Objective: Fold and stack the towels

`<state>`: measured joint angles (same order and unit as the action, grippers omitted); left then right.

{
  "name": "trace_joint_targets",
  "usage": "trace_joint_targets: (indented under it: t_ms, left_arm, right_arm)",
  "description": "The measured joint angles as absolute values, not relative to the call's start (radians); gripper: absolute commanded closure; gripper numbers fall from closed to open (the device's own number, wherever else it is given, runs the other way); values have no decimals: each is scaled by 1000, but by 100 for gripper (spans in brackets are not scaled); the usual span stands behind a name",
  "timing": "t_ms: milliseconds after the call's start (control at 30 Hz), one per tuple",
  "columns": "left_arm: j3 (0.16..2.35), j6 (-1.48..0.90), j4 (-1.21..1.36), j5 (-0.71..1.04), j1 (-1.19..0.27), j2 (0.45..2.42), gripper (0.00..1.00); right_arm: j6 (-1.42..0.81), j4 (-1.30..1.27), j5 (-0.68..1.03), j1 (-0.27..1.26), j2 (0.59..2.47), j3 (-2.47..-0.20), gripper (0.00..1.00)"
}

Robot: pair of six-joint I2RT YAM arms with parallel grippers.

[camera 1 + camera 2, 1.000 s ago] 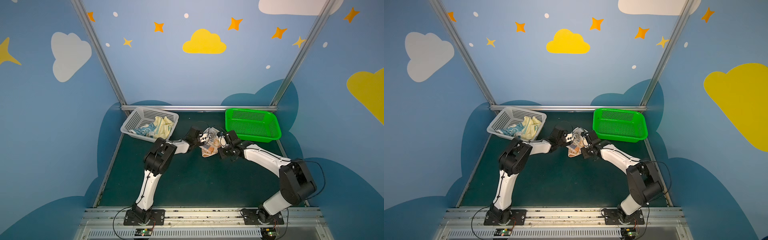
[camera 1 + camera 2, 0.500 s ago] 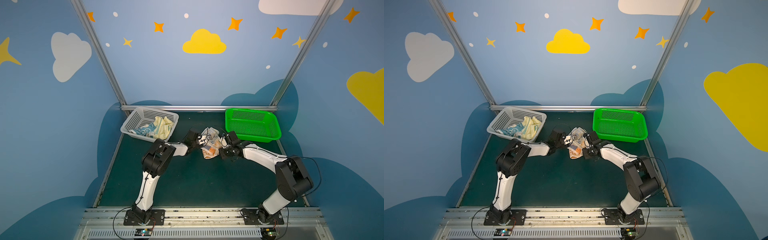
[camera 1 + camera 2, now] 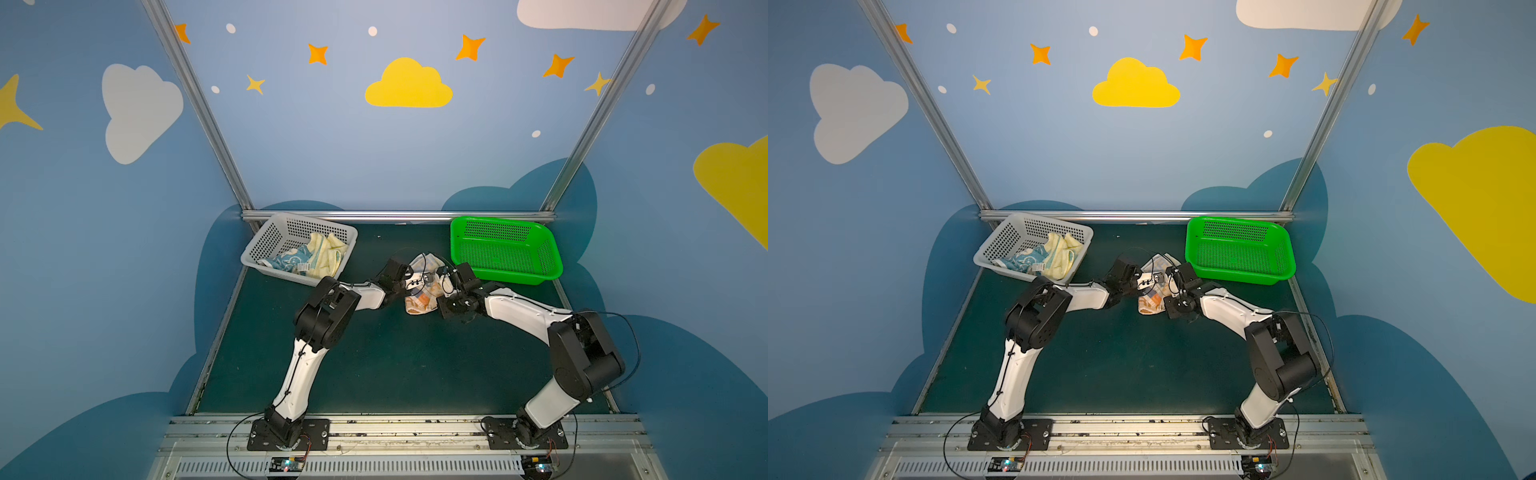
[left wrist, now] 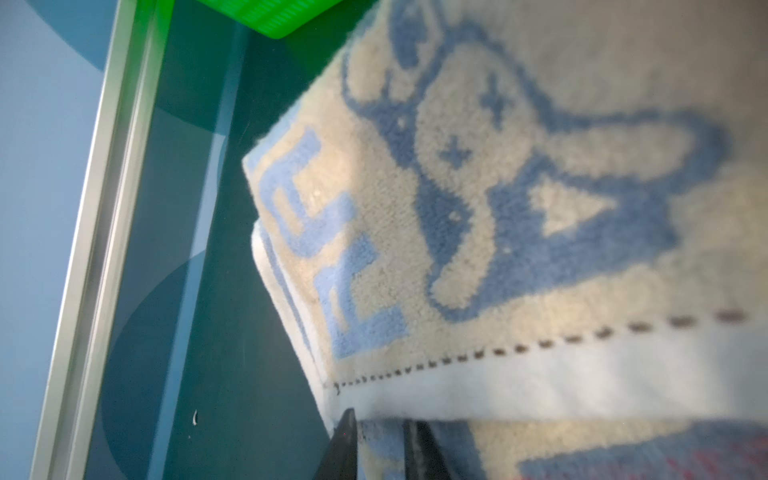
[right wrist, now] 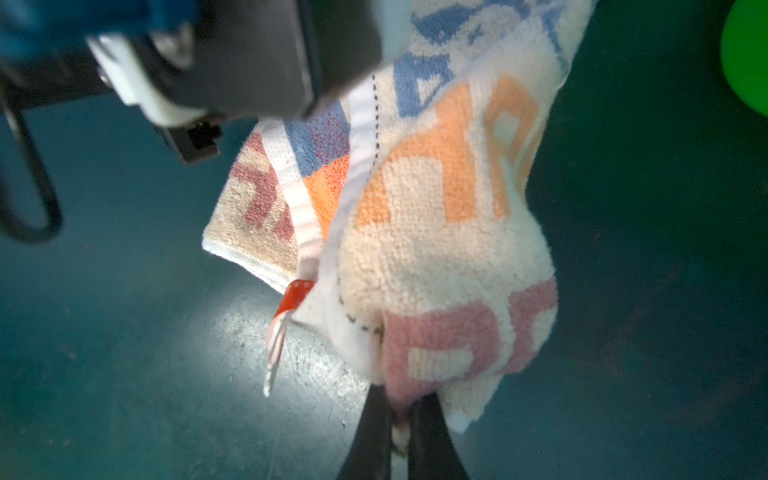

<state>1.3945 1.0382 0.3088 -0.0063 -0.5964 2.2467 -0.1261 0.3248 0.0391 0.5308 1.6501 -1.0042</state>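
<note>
In both top views the striped towel (image 3: 424,293) is hanging bunched and crumpled, cream with orange, blue and pinkish blocks, toward the back of the table (image 3: 374,365) and between my two tools. My left gripper (image 3: 409,277) is meeting it from the left and my right gripper (image 3: 1173,283) from the right, both touching the cloth (image 3: 1151,300). The green basket (image 3: 548,259) is standing just beside it to the right. The grey basket (image 3: 266,249), well apart at the back left, is holding the blue-and-cream towel (image 3: 289,261) and the pale yellow towel (image 3: 328,253). The front half of the table is lying open.

In the left wrist view the striped towel (image 4: 478,187) is filling most of the frame, showing a blue rabbit figure, pale blue letters and a white hem with dashed stitching. My left gripper (image 4: 380,446) is at that hem, its jaws parted with cloth between them. Bare table (image 4: 208,332) is running alongside up to the metal rail (image 4: 95,208), with a corner of the green basket (image 4: 266,16) beyond.

In the right wrist view the striped towel (image 5: 436,249) is drooping in folds, with orange and pink letters and a red tag (image 5: 293,297) dangling from it. My right gripper (image 5: 399,436) is pressing together on its lowest fold. The table (image 5: 145,353) is lying open around it, and I cannot tell whether the cloth is touching it.
</note>
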Motion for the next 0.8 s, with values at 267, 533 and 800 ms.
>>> trace_joint_targets:
  t_ms: [267, 533, 800]
  left_arm:
    - [1417, 1018, 249, 6, -596, 2250, 97]
    - [1316, 923, 223, -22, -574, 2168, 97]
    - [1138, 778, 73, -102, -550, 1937, 97]
  right_arm:
    - [-126, 314, 39, 531, 1650, -992, 100]
    - [-126, 308, 24, 525, 1644, -981, 100]
    - [-106, 304, 23, 518, 1637, -980, 100]
